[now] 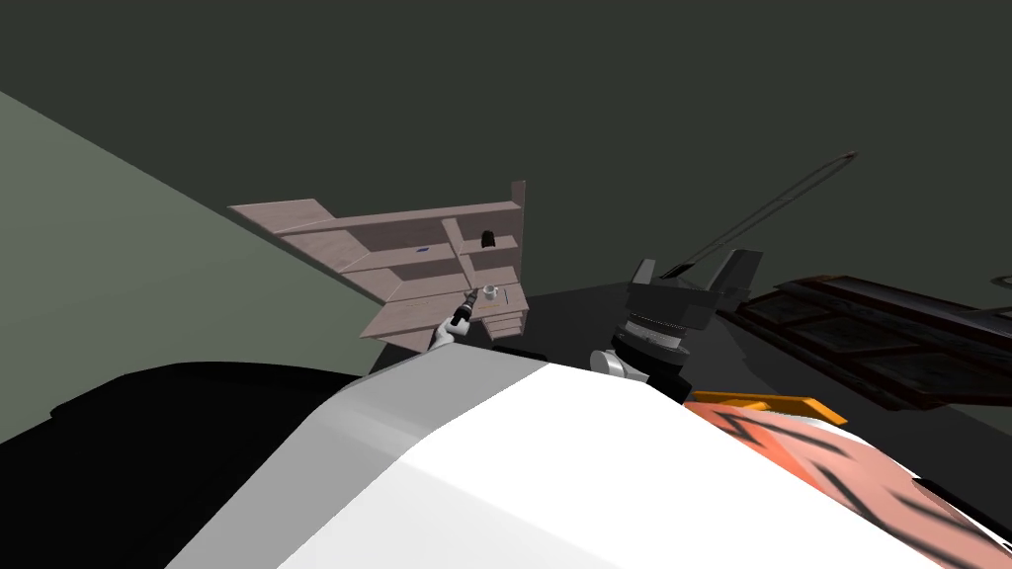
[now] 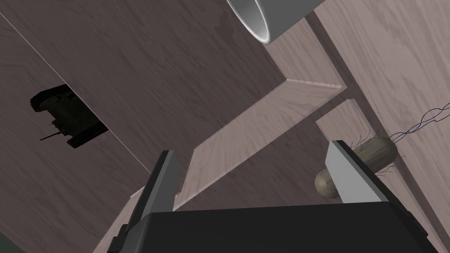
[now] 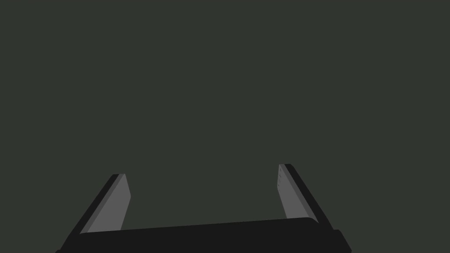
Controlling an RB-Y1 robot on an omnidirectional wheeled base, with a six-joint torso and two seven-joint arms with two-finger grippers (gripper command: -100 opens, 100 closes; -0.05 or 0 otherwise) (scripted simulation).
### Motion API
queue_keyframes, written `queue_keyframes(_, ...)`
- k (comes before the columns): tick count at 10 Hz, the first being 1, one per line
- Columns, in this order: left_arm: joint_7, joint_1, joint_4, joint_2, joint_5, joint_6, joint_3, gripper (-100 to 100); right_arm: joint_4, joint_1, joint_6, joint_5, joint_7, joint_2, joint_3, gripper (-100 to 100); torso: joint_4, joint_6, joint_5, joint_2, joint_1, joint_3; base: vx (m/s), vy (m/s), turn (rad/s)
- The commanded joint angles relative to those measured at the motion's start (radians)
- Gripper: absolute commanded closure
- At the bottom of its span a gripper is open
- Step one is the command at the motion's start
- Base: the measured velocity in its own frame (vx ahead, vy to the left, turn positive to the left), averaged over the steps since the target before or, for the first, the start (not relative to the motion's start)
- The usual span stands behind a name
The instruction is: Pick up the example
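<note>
One big wooden shelf unit (image 1: 415, 257) sits around 11 o'clock ahead of you, with the right gripper (image 3: 201, 170) parked wide open near 1 o'clock. The left gripper (image 2: 252, 149) is spread wide and empty, up at the shelves. Your target's probably the olive hairy pod (image 2: 379, 151) just beside one finger. It looks light and roundish and might roll, so pinch its middle.

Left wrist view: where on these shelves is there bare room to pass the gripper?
Bare: the shelf board ahead of the open left gripper, between white cylinder and olive oblong thing. Crowded beside that oblong thing, which one finger overlaps.
</note>
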Motion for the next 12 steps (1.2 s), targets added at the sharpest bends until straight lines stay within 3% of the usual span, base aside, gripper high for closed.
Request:
queue_keyframes(1,0.004,-0.036,0.05,0.017,0.003,0.003,0.004,-100,0.0,0.0,0.0,0.0,0.0,0.0,0.0,0,0.0,0.0,0.0,0.0,0.0,0.0,0.039,-0.055,0.004)
queue_keyframes(3,0.004,-0.036,0.082,0.017,0.003,0.003,0.004,-100,0.0,0.0,0.0,0.0,0.0,0.0,0.0,0,0.0,0.0,0.0,0.0,0.0,0.0,0.022,-0.034,0.003)
queue_keyframes(12,0.031,-0.153,0.327,0.081,0.01,0.022,0.023,-100,0.0,0.0,0.0,0.0,0.0,0.0,0.0,0,0.0,0.0,0.0,0.0,0.001,0.0,0.027,-0.047,0.02)
